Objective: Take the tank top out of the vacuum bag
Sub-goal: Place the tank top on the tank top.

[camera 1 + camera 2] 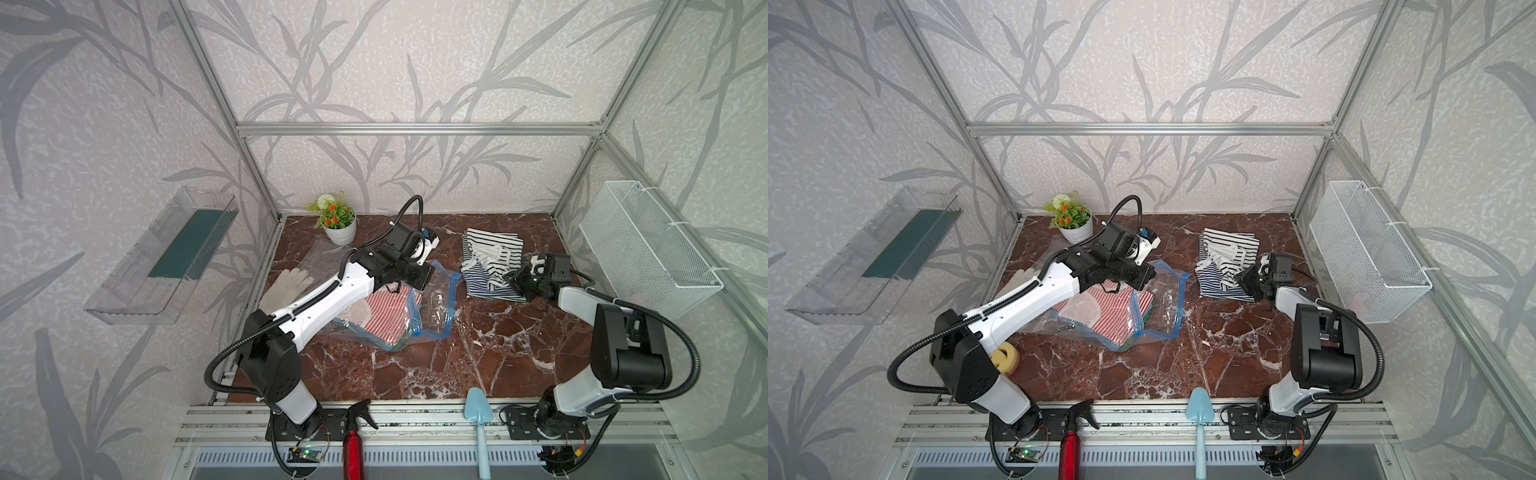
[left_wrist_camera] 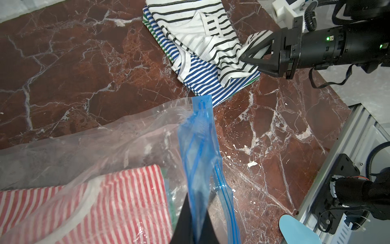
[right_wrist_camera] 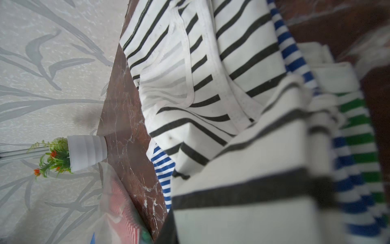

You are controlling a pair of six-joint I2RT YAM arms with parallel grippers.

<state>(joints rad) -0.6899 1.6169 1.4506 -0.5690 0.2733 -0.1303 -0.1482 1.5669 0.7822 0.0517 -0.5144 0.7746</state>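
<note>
The left gripper point(image 2: 198, 207) is clamped on the blue zip strip point(image 2: 200, 131) of the vacuum bag point(image 1: 436, 299), propping its mouth open toward the right arm point(image 1: 623, 345), with the red-striped tank top point(image 1: 386, 316) lying flat just inside. The right gripper point(image 2: 245, 57) is over at the black-striped top point(image 1: 490, 249) on the pile point(image 1: 486, 286) beside the bag. I can't tell if it's pinching, and I'd guess it reaches in leftward.

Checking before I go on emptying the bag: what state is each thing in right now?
vacuum bag: unsealed, mouth lifted open
left tool: shut on the bag's blue zip strip
red-striped top: folded, inside the bag
black-striped top: crumpled atop the blue-striped top, outside the bag
right tool: at the black-striped top's edge, grip unclear
</note>
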